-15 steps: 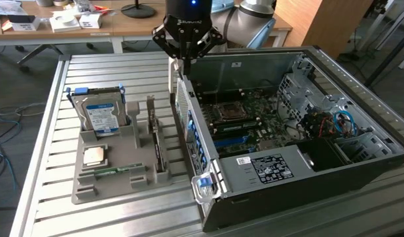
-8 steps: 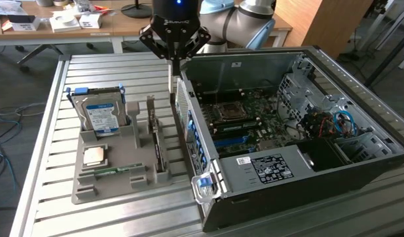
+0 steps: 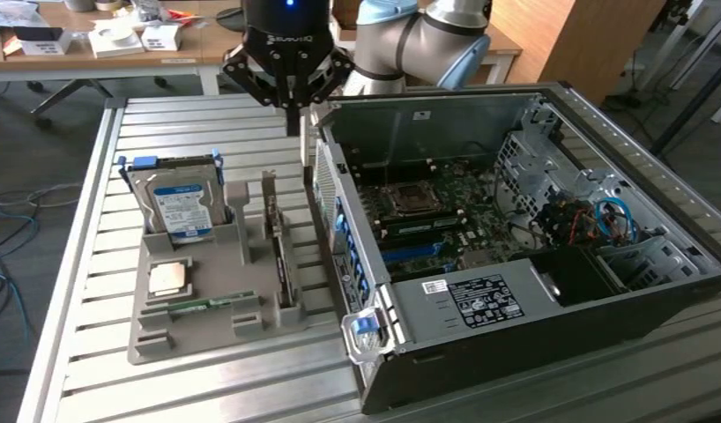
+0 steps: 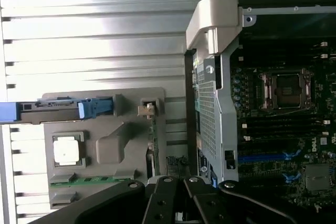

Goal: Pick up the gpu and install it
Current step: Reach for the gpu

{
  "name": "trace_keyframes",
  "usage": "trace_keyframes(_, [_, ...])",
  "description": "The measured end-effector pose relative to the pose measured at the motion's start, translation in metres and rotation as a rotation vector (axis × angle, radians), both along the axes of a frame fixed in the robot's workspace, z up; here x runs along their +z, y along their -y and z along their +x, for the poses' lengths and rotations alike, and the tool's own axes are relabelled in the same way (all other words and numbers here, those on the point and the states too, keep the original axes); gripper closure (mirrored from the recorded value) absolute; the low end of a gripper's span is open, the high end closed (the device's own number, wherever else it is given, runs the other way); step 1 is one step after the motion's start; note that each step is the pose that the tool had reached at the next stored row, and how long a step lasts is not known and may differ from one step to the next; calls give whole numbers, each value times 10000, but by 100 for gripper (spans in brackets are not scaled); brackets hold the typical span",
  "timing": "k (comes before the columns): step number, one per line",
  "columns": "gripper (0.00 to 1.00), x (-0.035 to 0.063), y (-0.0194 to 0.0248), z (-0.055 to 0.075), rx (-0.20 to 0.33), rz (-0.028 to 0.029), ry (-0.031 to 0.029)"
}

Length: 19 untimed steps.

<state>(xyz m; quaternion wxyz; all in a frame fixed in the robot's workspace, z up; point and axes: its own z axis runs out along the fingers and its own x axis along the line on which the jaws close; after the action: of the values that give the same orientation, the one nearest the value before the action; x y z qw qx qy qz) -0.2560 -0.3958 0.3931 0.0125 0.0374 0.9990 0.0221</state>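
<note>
The gpu (image 3: 282,260) is a thin dark card standing on edge in a slot of the grey holder tray (image 3: 190,339), left of the open computer case (image 3: 514,256). Its metal bracket is at the far end. In the wrist view the gpu (image 4: 153,148) appears edge-on beside the case wall. My gripper (image 3: 293,123) hangs above the gap between the card and the case. Its fingers are shut with nothing between them. The gripper's black linkage (image 4: 177,211) sits over the near part of the card in the wrist view.
The tray also holds a silver hard drive with a blue label (image 3: 178,207), a processor chip (image 3: 170,278) and a green memory stick (image 3: 202,306). The case's motherboard (image 3: 437,216) lies exposed. A desk with boxes (image 3: 102,40) stands behind the slatted metal table (image 3: 90,159).
</note>
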Motion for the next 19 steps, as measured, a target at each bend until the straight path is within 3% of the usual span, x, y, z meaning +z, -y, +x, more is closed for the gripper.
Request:
trace_keyframes(10, [89, -1, -8, -218, -1, 0, 0])
trace_keyframes(19, [89, -1, -8, -248, 0, 0, 0])
